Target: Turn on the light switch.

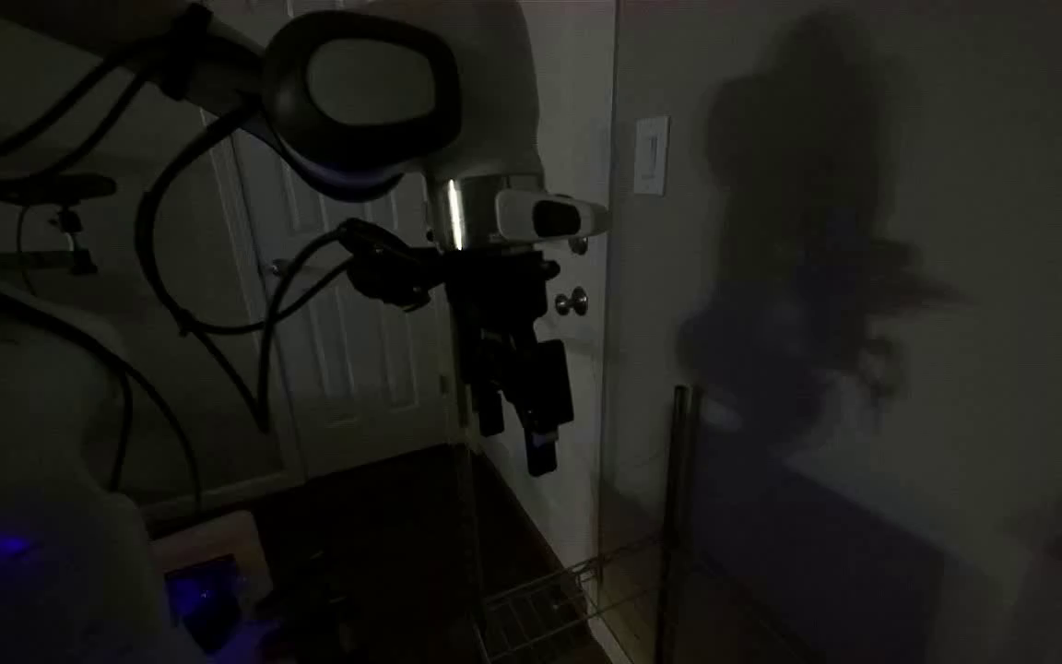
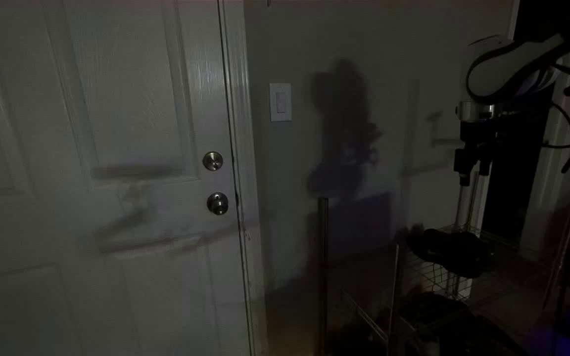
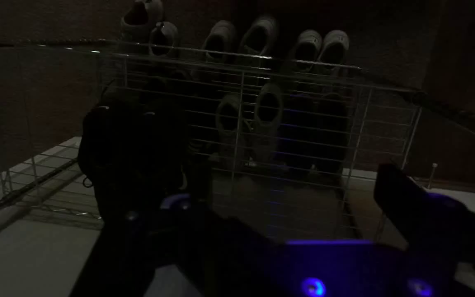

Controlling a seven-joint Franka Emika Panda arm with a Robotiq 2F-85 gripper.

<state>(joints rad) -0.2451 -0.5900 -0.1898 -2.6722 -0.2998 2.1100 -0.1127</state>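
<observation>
White on the wall (image 1: 1001, 203): seeing an upright switch (image 1: 651, 155) above spread, empty jaws, well apart; likely needing a lift.

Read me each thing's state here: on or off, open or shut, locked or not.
Gripper: open, holding nothing visible.
Light switch: probably off, given the dimness; exact position unclear.
Door beside the switch: shut.
Deadbolt above its knob: cannot tell whether locked.
Far door: looks shut.

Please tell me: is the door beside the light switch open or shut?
Shut: in an exterior view, the door stands against its frame, with only a thin dark line between them.
</observation>
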